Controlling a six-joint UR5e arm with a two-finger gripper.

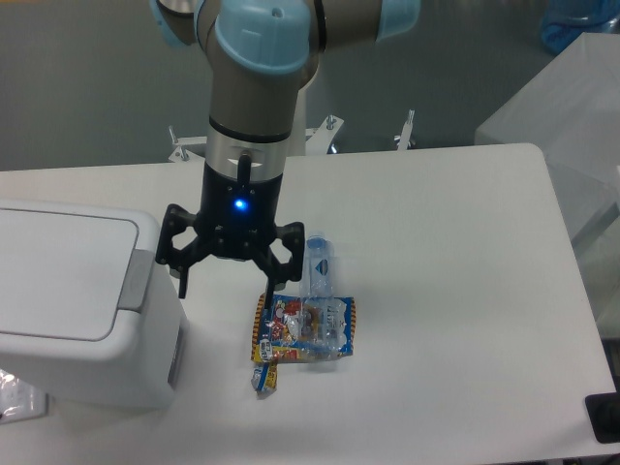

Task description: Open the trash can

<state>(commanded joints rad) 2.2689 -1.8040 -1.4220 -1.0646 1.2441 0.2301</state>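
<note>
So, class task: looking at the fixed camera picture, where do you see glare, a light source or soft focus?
In the fixed camera view, a blue indicator light glows on the gripper, whose fingers are spread open; the trash can lid looks washed out, with little surface detail; the whole picture is slightly soft, so the print on the snack packet cannot be read; the clear plastic bottle shows pale highlights.

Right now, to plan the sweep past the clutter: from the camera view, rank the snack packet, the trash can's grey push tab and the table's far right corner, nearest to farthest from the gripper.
1. Snack packet, just below-right of the gripper.
2. Grey push tab, on the trash can, to its left; close to the first.
3. Table's far right corner, clearly farthest.
</note>
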